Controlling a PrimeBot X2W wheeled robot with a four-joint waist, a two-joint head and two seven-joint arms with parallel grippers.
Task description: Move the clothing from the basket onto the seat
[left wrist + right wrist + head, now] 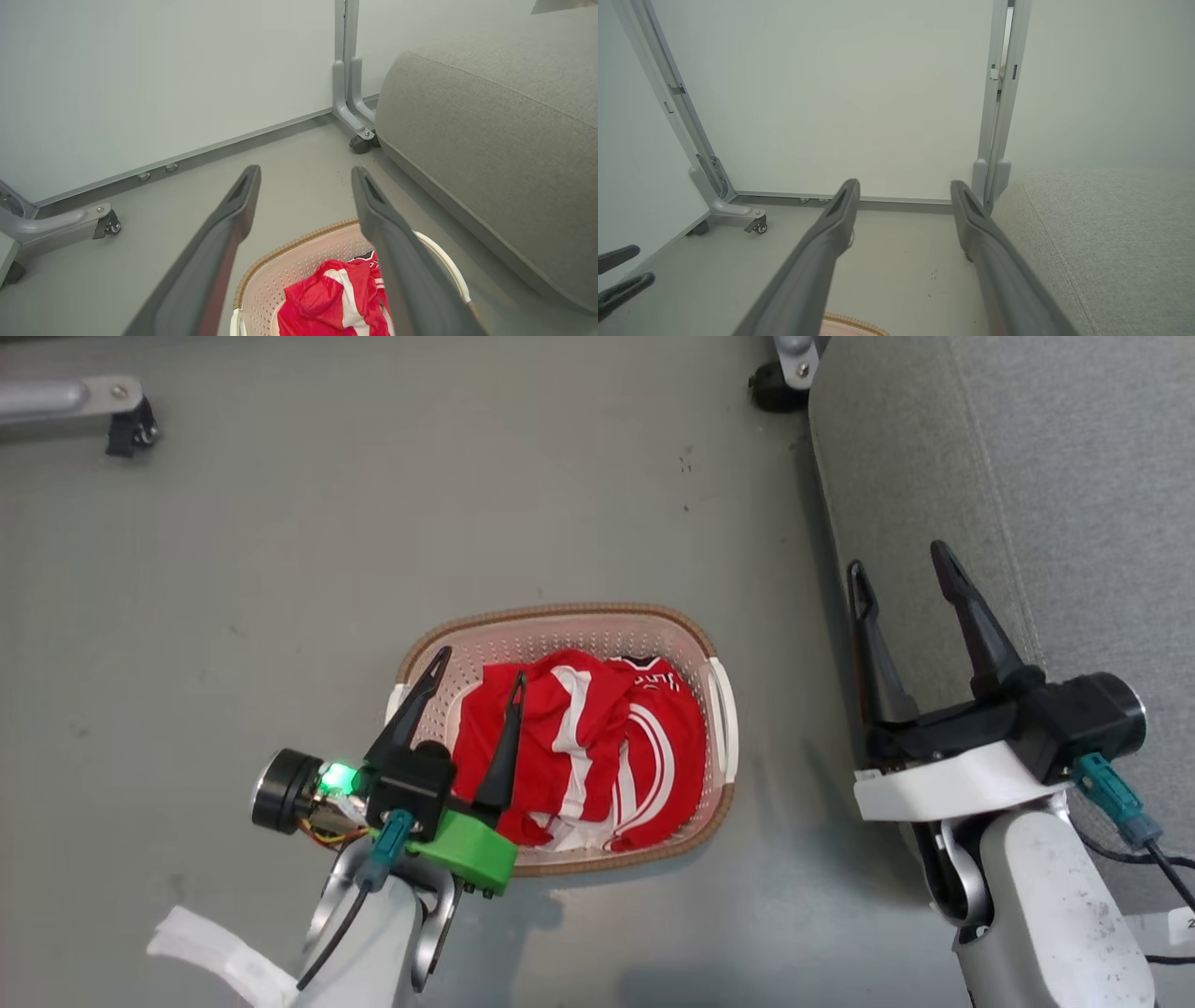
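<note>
The red clothing (597,747) with white stripes lies bunched in the cream basket (560,616) on the floor; white lettering shows on one piece. In the left wrist view the clothing (336,298) sits low between my fingers inside the basket (289,261). My left gripper (478,663) hovers open over the basket's left side, nothing between its fingers. My right gripper (898,558) stands open beside the grey seat (1027,476), to the right of the basket, holding nothing. The seat (490,140) rises right of the basket; it also fills the right wrist view's right side (1101,247).
Grey wheeled frame legs stand at the far left (75,401) and by the seat's far corner (784,373). White panel walls (859,93) close off the far side. The left gripper's fingers (619,280) show at the right wrist view's left edge. Bare grey floor surrounds the basket.
</note>
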